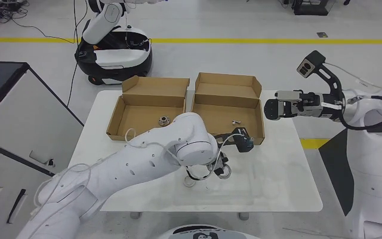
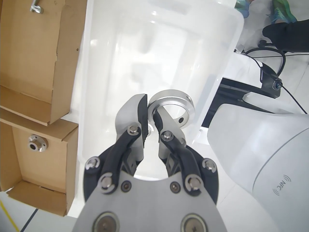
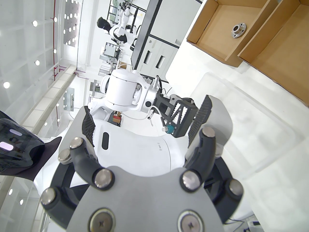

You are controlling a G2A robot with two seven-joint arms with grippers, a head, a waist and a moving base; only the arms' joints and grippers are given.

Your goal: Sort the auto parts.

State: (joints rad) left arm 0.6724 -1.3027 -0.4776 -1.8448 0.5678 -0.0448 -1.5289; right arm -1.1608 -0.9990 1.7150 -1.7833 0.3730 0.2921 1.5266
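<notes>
Two cardboard boxes stand on the surface (image 1: pixel 280 179): the left box (image 1: pixel 134 116) holds one flanged hub (image 1: pixel 163 120), the right box (image 1: pixel 215 113) one bolt (image 1: pixel 236 122). The left end effector (image 2: pixel 150 108), bent low over one clear bin (image 2: pixel 239 25), pinches the wall of one metal ring (image 2: pixel 187 112). The right end effector (image 1: pixel 268 110) hangs wide open and empty beside the right box.

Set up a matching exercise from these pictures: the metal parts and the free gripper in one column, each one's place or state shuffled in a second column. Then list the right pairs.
Column one
1. metal ring
2. T-bolt
3. flanged hub
4. right gripper

Column two
A. open, holding nothing
B. lying in the cardboard box nearer the right gripper
C. pinched by the left gripper
D. lying in the other cardboard box

Pairs: 1-C, 2-B, 3-D, 4-A
</notes>
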